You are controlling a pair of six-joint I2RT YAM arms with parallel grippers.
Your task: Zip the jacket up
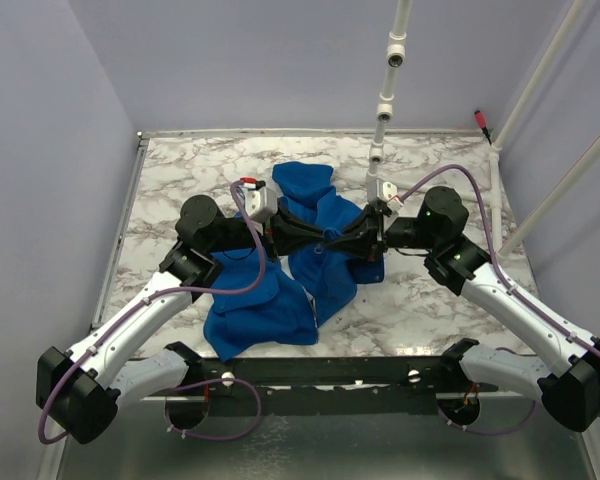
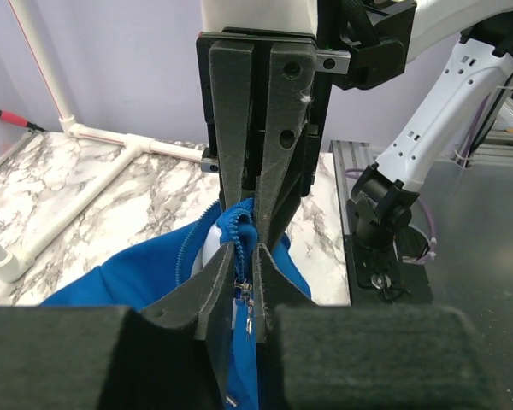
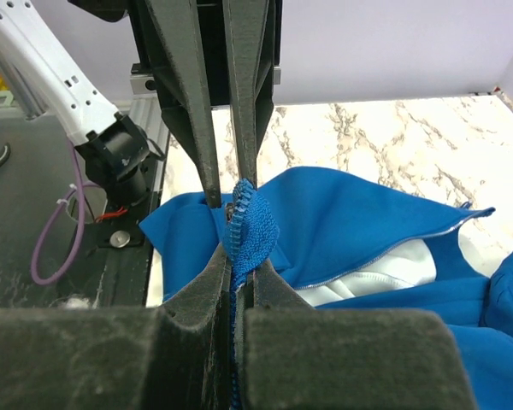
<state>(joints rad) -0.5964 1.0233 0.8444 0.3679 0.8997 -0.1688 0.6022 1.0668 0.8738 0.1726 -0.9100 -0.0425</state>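
Note:
The royal-blue jacket (image 1: 265, 305) lies bunched on the marble table (image 1: 175, 175), with its middle lifted between both grippers. My left gripper (image 1: 313, 236) and right gripper (image 1: 334, 240) meet tip to tip above it. In the left wrist view my left gripper (image 2: 245, 248) is shut on the zipper edge, and the metal slider (image 2: 243, 288) with its hanging pull sits between its fingers. In the right wrist view my right gripper (image 3: 242, 260) is shut on the folded end of the toothed zipper tape (image 3: 255, 224). Pale lining (image 3: 385, 275) shows inside the open front.
A white pipe frame (image 1: 385, 100) rises at the back and right. A red-tipped piece (image 1: 481, 122) sits at the back right corner. A black rail (image 1: 330, 372) runs along the near table edge between the arm bases.

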